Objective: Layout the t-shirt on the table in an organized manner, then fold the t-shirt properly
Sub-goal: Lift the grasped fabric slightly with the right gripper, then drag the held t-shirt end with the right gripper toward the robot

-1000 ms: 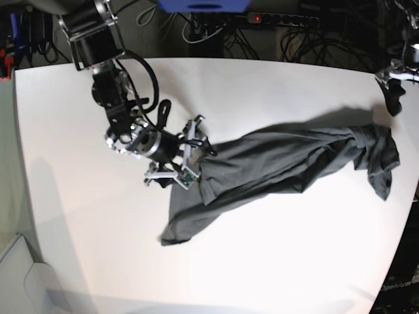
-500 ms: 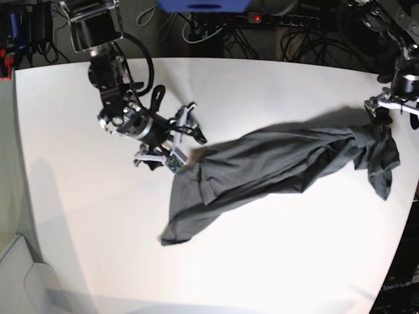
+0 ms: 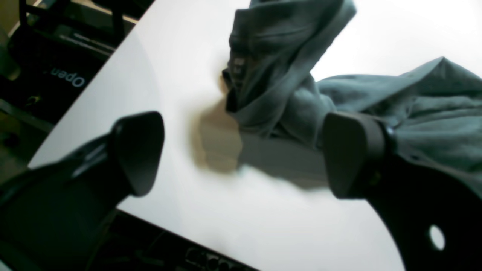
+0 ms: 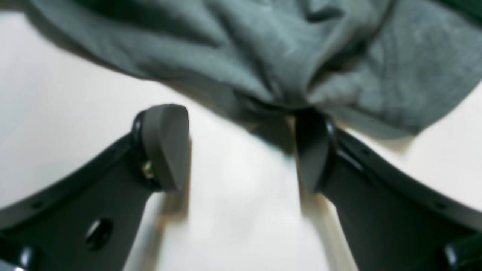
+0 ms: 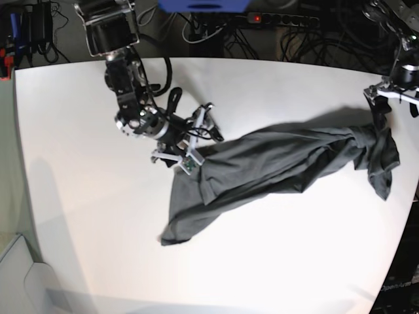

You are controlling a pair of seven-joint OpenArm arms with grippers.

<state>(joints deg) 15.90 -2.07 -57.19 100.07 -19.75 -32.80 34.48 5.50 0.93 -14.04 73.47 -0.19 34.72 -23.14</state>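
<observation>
The dark grey t-shirt [image 5: 275, 163] lies crumpled in a long diagonal band across the white table [image 5: 281, 85], from the front left to the right edge. At the shirt's left end my right gripper [image 5: 200, 145] stands open. In the right wrist view the right gripper [image 4: 239, 150] has one finger [image 4: 312, 150] touching the t-shirt [image 4: 301, 56] edge, with bare table between the jaws. My left gripper [image 5: 386, 108] hovers open over the bunched right end. In the left wrist view the left gripper [image 3: 244, 154] spans bare table [image 3: 169, 75] just short of the twisted t-shirt [image 3: 286, 75].
A power strip [image 5: 281, 19] and cables lie beyond the table's far edge. The table's right edge runs close to the shirt's bunched end. A black item with white lettering [image 3: 67, 77] sits below that edge.
My right gripper drew back from the shirt's left end, then swung right again to its edge. My left gripper dropped toward the bunched right end. The shirt has barely shifted.
</observation>
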